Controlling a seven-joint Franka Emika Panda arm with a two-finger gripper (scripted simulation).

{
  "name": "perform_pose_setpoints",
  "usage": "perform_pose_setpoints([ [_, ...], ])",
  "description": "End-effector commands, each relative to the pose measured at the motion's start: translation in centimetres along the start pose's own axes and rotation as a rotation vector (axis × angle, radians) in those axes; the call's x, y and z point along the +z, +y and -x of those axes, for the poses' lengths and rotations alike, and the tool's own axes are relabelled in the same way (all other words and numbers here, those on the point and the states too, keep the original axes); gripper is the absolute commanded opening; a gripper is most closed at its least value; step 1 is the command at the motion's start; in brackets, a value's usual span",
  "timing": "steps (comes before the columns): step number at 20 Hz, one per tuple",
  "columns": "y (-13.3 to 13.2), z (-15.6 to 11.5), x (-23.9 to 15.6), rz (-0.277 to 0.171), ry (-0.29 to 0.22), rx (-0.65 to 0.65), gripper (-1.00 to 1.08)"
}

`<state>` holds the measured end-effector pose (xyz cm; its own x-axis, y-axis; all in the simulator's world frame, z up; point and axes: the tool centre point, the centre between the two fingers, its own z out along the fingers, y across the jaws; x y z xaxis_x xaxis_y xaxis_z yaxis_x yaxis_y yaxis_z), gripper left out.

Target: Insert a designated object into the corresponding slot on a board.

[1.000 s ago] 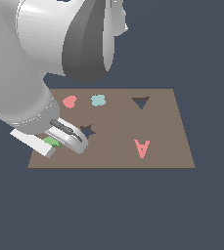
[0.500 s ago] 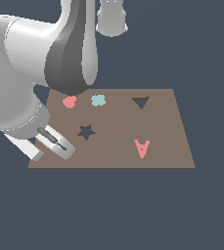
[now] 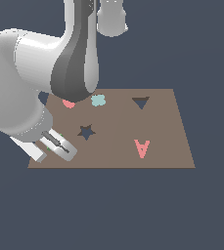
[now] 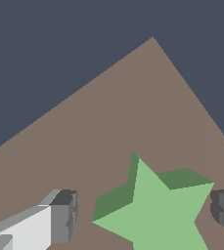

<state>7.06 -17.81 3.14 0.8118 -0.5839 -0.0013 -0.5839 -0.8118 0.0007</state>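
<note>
The light-green star [image 4: 157,215] lies flat on the brown board [image 4: 147,97], between my gripper's [image 4: 144,212] two fingers, with a gap on each side. The gripper is open. In the exterior view the gripper [image 3: 55,149] is low over the board's [image 3: 162,122] near corner on the exterior view's left, and its fingers hide the star. The dark star-shaped slot [image 3: 86,132] is empty, a short way to the exterior view's right of the gripper and slightly farther back.
A dark triangular hole [image 3: 141,102], a pink letter A [image 3: 142,148] and a pale teal blob piece [image 3: 98,100] are on the board. A pink piece [image 3: 68,103] shows partly behind the arm. The arm's big links loom over the board's left side.
The gripper has shifted toward the exterior view's left and a little nearer, away from the star slot. The upper arm links have swung. The green star now hides behind the fingers.
</note>
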Motion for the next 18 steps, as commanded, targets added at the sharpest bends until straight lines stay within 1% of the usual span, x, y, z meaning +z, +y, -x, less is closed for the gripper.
perform_pose_setpoints([
  [1,-0.01,-0.05,0.15,-0.001,0.001,0.001,-1.0],
  [18,-0.02,-0.01,-0.17,0.0,0.001,0.003,-1.0],
])
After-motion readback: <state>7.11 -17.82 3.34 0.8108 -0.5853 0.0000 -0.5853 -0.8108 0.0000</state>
